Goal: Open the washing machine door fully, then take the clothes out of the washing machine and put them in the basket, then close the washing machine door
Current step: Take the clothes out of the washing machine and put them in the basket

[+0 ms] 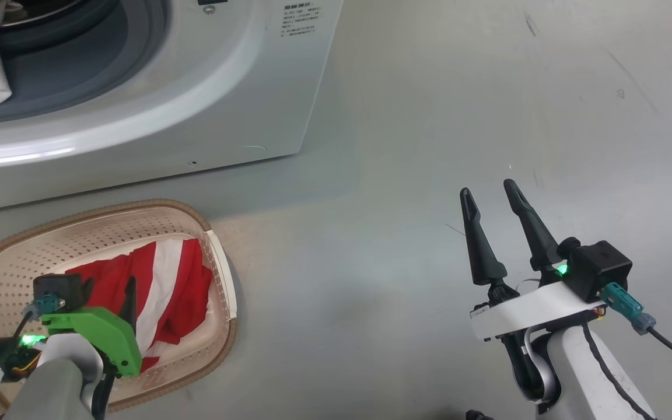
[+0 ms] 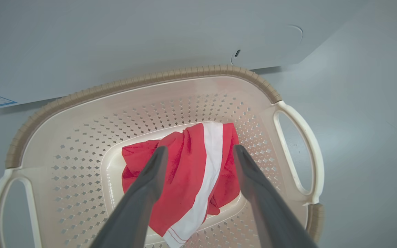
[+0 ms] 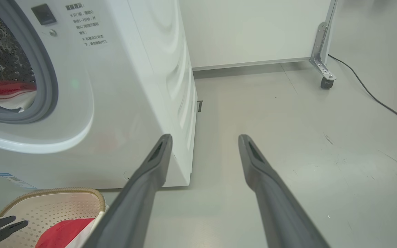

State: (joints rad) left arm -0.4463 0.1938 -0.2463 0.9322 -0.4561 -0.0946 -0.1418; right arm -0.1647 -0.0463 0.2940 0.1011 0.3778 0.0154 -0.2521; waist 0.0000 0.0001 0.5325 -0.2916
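Grey scuffed floor [image 3: 288,113] is spreading under & ahead of right gripper [image 3: 203,139]; white wall panel [image 3: 253,31] is standing beyond, w/ caster leg [image 3: 325,82] + black cable [image 3: 370,96] lying ahead-right.

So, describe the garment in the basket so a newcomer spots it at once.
Start at the white washing machine; on the floor before it sits a cream perforated basket with a brown rim. The garment lies crumpled in its bottom, red with one broad white stripe; the other clothes are in the drum.
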